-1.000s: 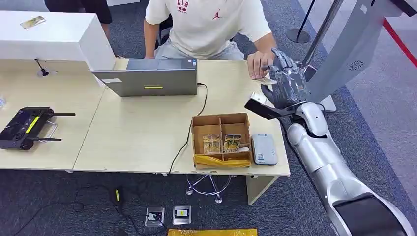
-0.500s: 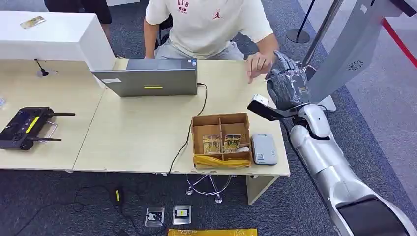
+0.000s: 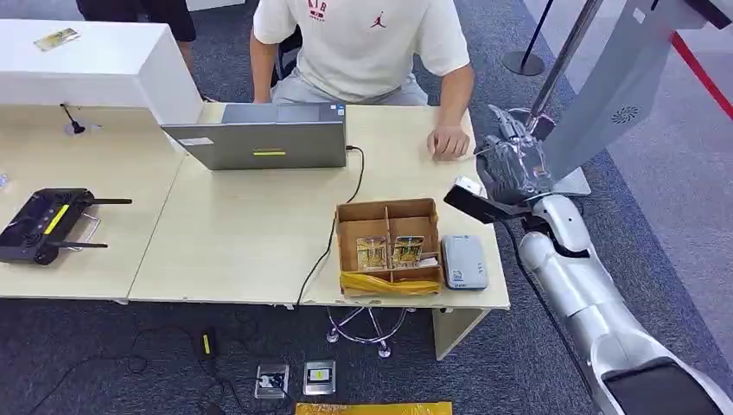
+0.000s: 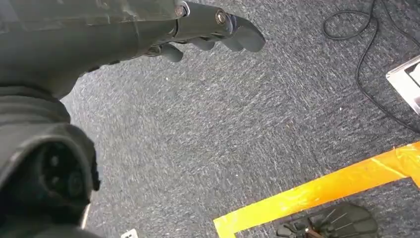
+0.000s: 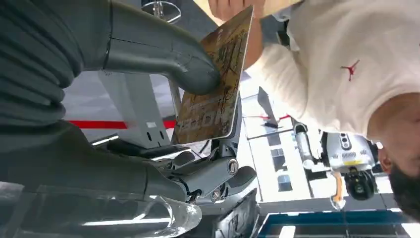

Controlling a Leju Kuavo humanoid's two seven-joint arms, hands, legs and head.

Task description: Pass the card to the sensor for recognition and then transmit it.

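Note:
My right hand (image 3: 513,162) hovers just past the table's right edge, beside the person's hand (image 3: 449,142), which rests on the tabletop. In the right wrist view this hand (image 5: 153,57) pinches a yellow-brown printed card (image 5: 218,87) between the thumb and the fingers. The grey-blue card sensor (image 3: 464,262) lies near the table's front right corner, next to a cardboard box (image 3: 387,213) with more cards in it. My left hand (image 4: 208,32) hangs over the grey carpet, fingers apart, holding nothing.
A person in a white shirt (image 3: 367,43) sits behind the table. A laptop (image 3: 259,143) stands at the back and a black controller (image 3: 47,220) lies at the far left. A grey kiosk stand (image 3: 609,95) rises close on my right. Orange tape (image 4: 317,191) marks the floor.
My right hand has moved only slightly. The person's hand has come down onto the table.

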